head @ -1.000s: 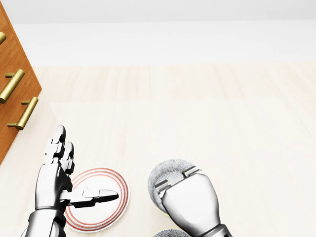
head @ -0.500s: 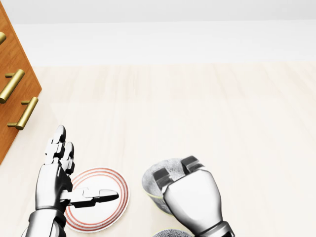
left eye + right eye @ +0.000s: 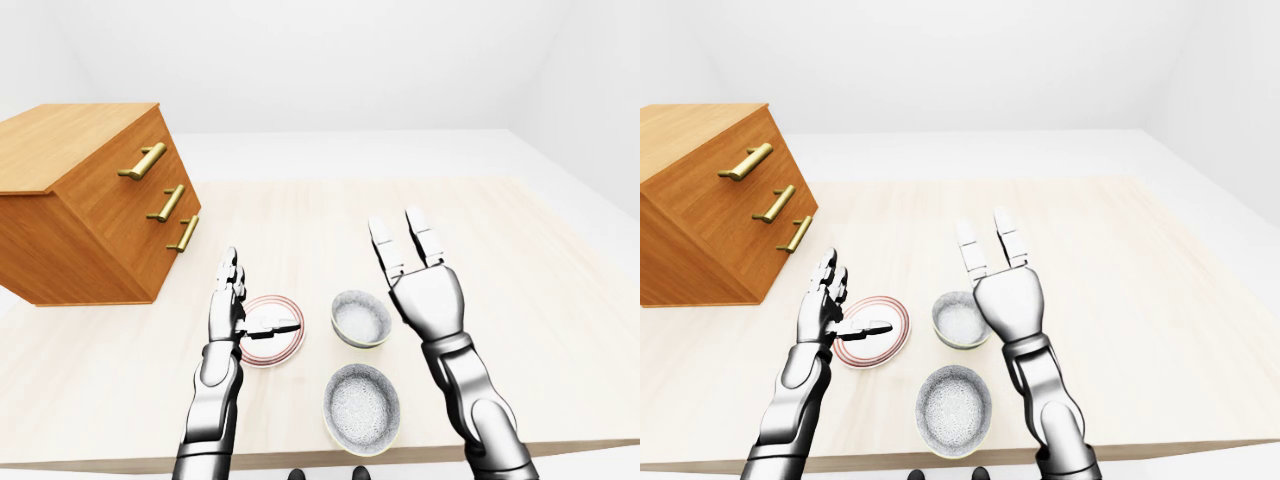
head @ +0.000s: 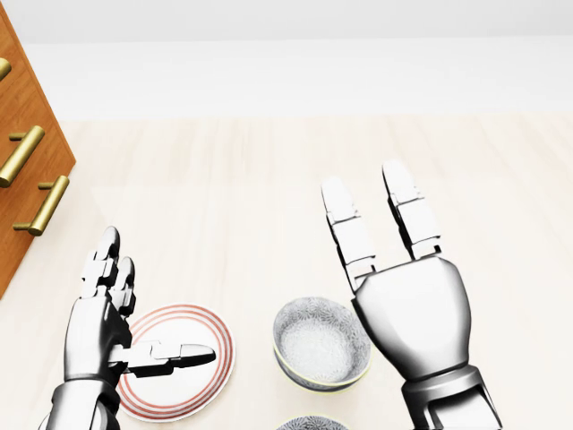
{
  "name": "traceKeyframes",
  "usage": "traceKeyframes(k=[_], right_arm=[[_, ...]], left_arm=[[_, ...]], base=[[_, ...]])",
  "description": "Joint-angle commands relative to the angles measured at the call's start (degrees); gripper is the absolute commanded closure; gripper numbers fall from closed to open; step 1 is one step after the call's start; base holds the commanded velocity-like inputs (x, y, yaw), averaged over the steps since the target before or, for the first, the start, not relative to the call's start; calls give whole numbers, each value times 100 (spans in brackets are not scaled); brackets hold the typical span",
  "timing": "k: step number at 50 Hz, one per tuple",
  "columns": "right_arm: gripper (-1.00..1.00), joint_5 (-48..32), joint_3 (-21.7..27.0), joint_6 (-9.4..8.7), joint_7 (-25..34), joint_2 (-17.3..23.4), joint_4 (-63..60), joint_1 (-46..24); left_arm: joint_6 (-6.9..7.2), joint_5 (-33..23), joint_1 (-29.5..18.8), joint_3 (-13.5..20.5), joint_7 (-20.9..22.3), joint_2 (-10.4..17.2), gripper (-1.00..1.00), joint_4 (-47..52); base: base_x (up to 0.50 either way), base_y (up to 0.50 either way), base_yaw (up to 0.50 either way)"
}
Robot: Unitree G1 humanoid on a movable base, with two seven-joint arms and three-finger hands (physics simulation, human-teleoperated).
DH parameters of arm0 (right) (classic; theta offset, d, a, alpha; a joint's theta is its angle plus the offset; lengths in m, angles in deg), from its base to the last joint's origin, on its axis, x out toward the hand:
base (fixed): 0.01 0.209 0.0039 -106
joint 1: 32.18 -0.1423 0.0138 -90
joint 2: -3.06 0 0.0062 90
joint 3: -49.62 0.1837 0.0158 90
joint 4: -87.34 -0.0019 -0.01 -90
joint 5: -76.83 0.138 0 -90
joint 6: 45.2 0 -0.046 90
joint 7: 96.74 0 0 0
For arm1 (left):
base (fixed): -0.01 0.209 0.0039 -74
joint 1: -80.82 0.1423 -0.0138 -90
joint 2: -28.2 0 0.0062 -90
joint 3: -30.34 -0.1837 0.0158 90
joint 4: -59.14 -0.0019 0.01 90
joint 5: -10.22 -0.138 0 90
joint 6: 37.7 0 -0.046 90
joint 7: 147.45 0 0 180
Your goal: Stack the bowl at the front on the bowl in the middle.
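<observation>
Two grey speckled bowls stand on the pale wooden table. The middle bowl (image 4: 320, 343) sits upright, just left of my right palm. The front bowl (image 3: 361, 407) lies below it in the left-eye view, near the table's lower edge. My right hand (image 4: 367, 202) is open, fingers pointing up, beside and above the middle bowl and holding nothing. My left hand (image 4: 148, 305) is open too, its thumb stretched over a white plate with red rings (image 4: 179, 358).
A wooden chest of drawers (image 3: 90, 200) with brass handles stands at the left on the table (image 3: 520, 260). The table's near edge (image 3: 100, 462) runs along the bottom of the left-eye view, close to the front bowl.
My right hand, which was curled down over the middle bowl, has risen and spread its fingers. The bowl now shows fully and sits upright. The left hand has not moved.
</observation>
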Motion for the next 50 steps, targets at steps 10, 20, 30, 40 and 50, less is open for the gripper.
traceKeyframes(k=[10,20,30,40,50], right_arm=[[-100,304,349,0,381,-46,-344,-115],[-100,348,312,0,331,-60,-294,-129],[-100,422,330,0,370,-64,-296,-148],[-100,464,356,0,403,-64,-335,-163],[-100,513,389,0,484,-61,-419,-166]], left_arm=[[12,-15,-3,-10,-14,-11,-100,7],[40,-9,-5,-12,-22,-8,-100,25],[8,-6,-16,-10,-17,-5,-100,-22],[26,-16,-3,-15,-17,-8,-100,21],[31,-19,30,-21,-8,-14,-100,61]], base=[[0,0,0],[0,0,0],[0,0,0],[0,0,0],[0,0,0]])
